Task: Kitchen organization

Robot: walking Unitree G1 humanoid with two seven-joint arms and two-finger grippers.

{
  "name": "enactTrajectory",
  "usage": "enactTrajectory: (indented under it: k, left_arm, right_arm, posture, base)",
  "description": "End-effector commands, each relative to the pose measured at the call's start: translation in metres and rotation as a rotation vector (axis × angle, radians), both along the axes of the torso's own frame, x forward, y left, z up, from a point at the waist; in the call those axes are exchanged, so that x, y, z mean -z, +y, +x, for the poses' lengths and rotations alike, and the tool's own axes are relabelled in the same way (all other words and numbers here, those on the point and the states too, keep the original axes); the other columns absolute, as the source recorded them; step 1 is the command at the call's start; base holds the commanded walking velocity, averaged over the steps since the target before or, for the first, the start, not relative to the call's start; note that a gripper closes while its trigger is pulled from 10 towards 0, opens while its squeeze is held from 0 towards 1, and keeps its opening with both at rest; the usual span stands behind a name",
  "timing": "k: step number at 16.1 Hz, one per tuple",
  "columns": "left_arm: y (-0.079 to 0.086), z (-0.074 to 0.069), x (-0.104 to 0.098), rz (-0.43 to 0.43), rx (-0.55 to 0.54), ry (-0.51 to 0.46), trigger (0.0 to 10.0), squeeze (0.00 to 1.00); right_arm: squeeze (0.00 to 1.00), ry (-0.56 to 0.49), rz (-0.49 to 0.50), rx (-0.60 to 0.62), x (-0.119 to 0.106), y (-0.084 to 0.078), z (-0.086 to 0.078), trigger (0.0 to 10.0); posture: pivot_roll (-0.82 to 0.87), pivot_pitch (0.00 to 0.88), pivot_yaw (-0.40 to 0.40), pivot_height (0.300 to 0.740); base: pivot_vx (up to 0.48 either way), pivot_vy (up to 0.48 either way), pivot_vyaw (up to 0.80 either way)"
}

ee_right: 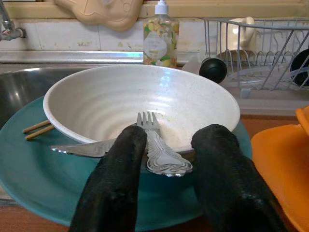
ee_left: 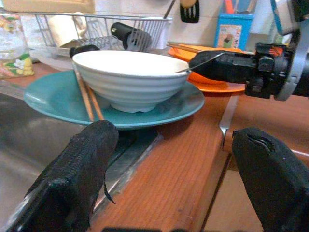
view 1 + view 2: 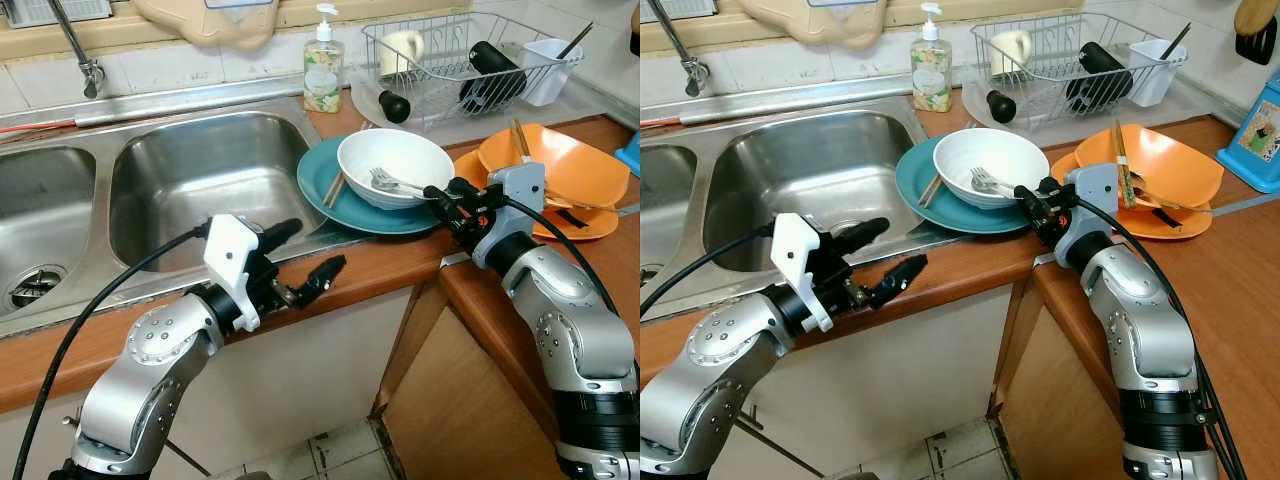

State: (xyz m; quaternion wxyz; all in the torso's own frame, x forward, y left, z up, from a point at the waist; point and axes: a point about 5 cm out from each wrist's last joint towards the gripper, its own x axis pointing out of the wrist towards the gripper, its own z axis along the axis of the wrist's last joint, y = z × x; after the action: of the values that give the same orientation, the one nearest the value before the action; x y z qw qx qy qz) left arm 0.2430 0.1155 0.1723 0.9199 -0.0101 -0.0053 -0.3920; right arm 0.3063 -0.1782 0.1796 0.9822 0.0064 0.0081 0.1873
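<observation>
A white bowl (image 3: 395,160) sits on a teal plate (image 3: 320,185) on the wooden counter, right of the sink. A silver fork (image 1: 157,140) lies in the bowl with its handle over the near rim, and a knife blade (image 1: 82,150) pokes out beside it. Wooden chopsticks (image 3: 334,188) rest on the plate. My right gripper (image 3: 436,193) is at the bowl's near rim, open around the fork's handle; its fingers (image 1: 120,174) flank it. My left gripper (image 3: 308,255) hovers open over the counter's front edge, short of the plate, holding nothing.
A double steel sink (image 3: 200,180) lies left of the plate. Stacked orange plates (image 3: 560,165) with chopsticks sit to the right. Behind stand a soap bottle (image 3: 323,65) and a wire dish rack (image 3: 460,60) holding a cup and utensils. A blue box (image 3: 1258,130) is far right.
</observation>
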Motion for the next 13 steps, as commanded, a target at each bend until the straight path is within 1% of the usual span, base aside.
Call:
enactTrajectory:
  k: [1,8,10,12,13]
  left_arm:
    - [-0.002,-0.001,-0.004,0.008,0.02,-0.015,10.0,0.0]
    - [-0.005,0.001,-0.007,0.005,0.022,-0.039,10.0,0.0]
    - [-0.005,0.003,-0.009,-0.002,0.014,-0.045,10.0,0.0]
    - [-0.005,0.007,-0.014,-0.009,-0.001,-0.062,10.0,0.0]
    - [-0.006,0.012,-0.019,0.0,-0.009,-0.077,10.0,0.0]
  right_arm:
    - [0.0,-0.014,0.014,-0.004,-0.003,0.001,0.004,0.0]
    - [0.0,-0.039,0.014,-0.016,-0.008,0.002,0.005,0.0]
    - [0.0,-0.057,0.011,-0.006,-0.013,0.001,0.006,0.0]
    - [0.0,-0.095,0.007,0.019,-0.025,-0.004,0.008,0.0]
    - [0.0,-0.122,0.003,0.02,-0.033,-0.005,0.009,0.0]
  posture:
    - [0.02,0.0,0.032,0.74]
    - [0.02,0.0,0.023,0.74]
    - [0.02,0.0,0.024,0.74]
    - [0.02,0.0,0.023,0.74]
    - [0.02,0.0,0.023,0.74]
  base:
    - [0.0,0.0,0.0]
    - [0.0,0.0,0.0]
    - [0.0,0.0,0.0]
    - [0.0,0.0,0.0]
    - [0.0,0.0,0.0]
